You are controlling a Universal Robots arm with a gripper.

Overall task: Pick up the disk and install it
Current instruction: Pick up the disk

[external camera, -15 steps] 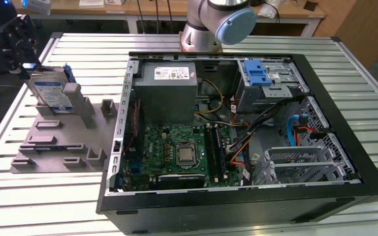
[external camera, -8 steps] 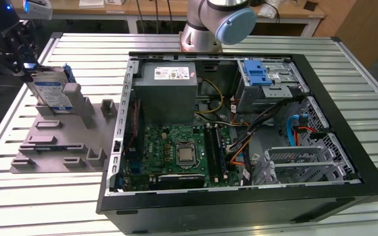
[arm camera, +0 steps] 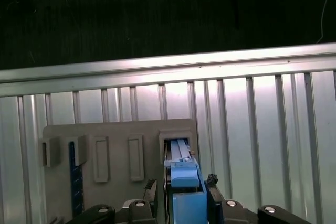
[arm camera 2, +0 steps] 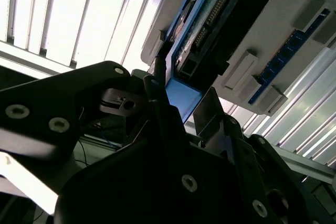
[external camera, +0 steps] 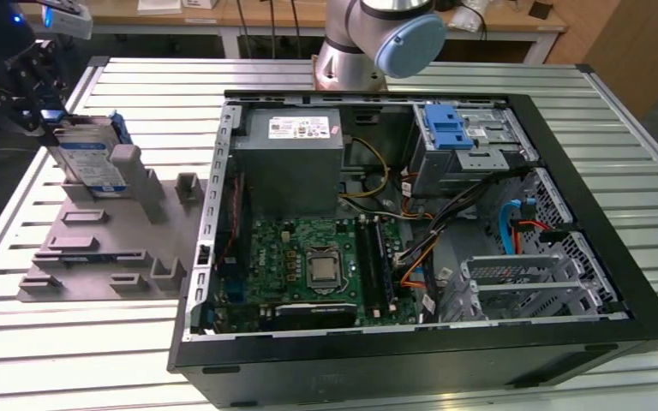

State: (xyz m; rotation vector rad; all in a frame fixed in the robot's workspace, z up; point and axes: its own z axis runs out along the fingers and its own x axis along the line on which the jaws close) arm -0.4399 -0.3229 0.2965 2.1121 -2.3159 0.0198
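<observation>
Slatted metal table [external camera: 55, 360] carries open desktop computer case [external camera: 421, 351], lying on its side, motherboard [external camera: 318, 265] exposed. Robot arm [external camera: 369, 38] rises behind case. Grey fixture plate [external camera: 89, 257] sits on table at exterior view's left, just beside case. Disk [external camera: 86, 158] stands upright in slot at plate's far end, blue rails along edges, outside case. Gripper [external camera: 52, 120] straddles disk's upper edge; whether clamped on disk or spread, cannot tell.
</observation>
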